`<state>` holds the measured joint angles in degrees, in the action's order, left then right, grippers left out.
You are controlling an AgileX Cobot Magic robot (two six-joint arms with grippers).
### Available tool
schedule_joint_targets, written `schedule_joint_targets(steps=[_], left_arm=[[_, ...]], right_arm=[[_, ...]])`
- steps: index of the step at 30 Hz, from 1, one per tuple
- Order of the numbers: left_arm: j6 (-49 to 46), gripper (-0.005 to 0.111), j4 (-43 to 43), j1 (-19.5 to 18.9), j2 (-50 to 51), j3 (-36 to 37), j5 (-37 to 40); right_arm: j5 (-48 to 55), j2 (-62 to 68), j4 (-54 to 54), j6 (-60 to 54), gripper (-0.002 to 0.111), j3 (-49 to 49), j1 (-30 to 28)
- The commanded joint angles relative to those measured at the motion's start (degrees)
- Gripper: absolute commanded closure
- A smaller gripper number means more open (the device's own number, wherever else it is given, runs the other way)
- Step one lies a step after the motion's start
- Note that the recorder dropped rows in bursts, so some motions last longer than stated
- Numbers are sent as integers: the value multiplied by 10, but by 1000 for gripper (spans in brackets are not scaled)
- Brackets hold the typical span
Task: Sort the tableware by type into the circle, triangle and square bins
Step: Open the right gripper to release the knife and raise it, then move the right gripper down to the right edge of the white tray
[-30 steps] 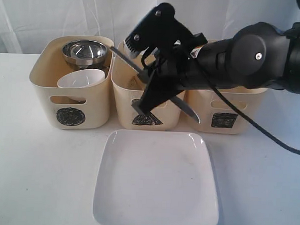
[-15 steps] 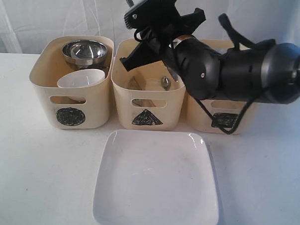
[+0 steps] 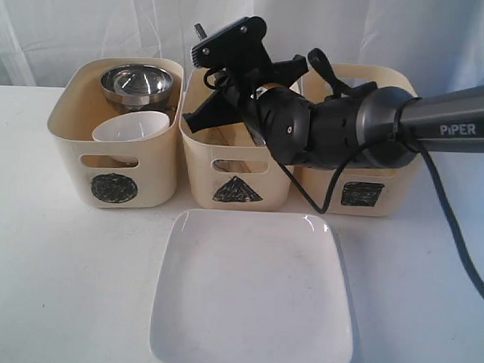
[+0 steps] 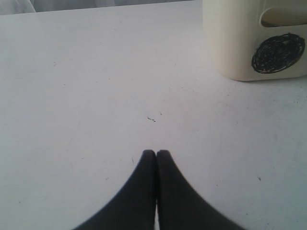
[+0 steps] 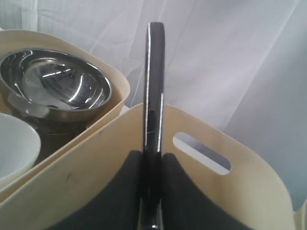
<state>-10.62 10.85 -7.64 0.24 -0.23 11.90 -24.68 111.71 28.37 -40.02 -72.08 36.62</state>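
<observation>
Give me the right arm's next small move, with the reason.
Probably ease the right gripper down a little and open its jaws. They are clamped on a piece of steel cutlery, and the exterior view shows the gripper over the triangle bin.

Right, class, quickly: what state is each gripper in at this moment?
Left gripper: jaws shut, holding nothing.
Right gripper: jaws shut on a steel cutlery piece.

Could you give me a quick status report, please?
Left gripper shut, above table. Right gripper shut on steel cutlery piece, over triangle bin. Square plate not yet sorted. No obstruction seen.
</observation>
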Motion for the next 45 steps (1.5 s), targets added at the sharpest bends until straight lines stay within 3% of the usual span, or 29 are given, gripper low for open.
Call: schedule_joint_targets(steps=[1,4,7,15,23,34,45], left_arm=[[3,107,6,3,-2,2,1],[3,107,6,3,-2,2,1],[3,107,6,3,-2,2,1],[3,107,6,3,-2,2,1],[3,107,6,3,-2,2,1],[3,107,6,3,-2,2,1],[3,107,6,3,-2,2,1]], right_arm=[[4,-2,21,2,83,-6,-1],[4,-2,21,2,58,-6,-1],[4,-8,62,2,43,-6,-1],[36,-93,194,-69,42,-5,-1],[184,-230,273,-170,42,19,-1],[147,-444,306,-208,42,210,-24],[237,-562,414,-197,42,347,-66]])
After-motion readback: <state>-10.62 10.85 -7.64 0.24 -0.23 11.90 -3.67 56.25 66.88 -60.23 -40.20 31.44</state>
